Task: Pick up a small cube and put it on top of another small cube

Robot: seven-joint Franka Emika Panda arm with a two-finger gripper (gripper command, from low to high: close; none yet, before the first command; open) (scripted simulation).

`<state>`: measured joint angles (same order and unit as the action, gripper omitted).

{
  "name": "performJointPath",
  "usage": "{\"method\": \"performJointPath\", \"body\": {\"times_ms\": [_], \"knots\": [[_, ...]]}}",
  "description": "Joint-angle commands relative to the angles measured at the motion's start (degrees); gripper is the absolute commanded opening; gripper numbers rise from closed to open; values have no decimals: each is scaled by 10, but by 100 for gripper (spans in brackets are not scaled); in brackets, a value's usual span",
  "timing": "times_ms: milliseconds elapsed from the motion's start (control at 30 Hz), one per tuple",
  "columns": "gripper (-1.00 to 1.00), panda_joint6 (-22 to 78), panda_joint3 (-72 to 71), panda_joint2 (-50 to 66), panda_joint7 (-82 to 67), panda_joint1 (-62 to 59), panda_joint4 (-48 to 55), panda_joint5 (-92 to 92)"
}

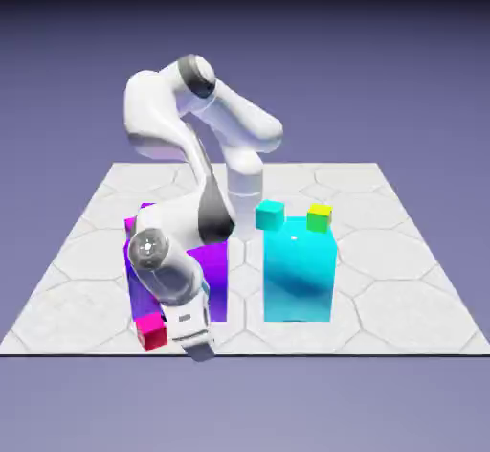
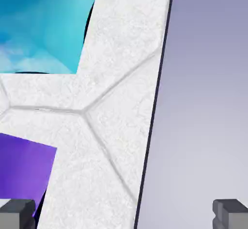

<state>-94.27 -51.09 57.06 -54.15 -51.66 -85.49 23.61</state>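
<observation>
Since nothing sits between its spread fingers, the gripper (image 1: pixel 196 343) hangs low at the table's (image 1: pixel 402 297) front edge, lower left of the exterior view, probably lining up on the small red cube (image 1: pixel 150 330) just beside it.

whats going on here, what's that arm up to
A white robot arm is bent low over the near edge of the table, its fingers spread open and holding nothing. The small red cube sits on the table right beside the hand, in front of the purple block. A teal cube and a yellow-green cube lie on top of the big cyan block. Nothing is stacked yet.
</observation>
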Motion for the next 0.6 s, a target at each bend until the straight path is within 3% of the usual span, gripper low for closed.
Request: {"method": "performJointPath", "body": {"times_ms": [0,400,567], "knots": [[0,18,-12,21,-22,-12,17,5],[0,240,-154,270,-291,-157,227,71],[0,203,-151,285,-288,-187,171,83]]}}
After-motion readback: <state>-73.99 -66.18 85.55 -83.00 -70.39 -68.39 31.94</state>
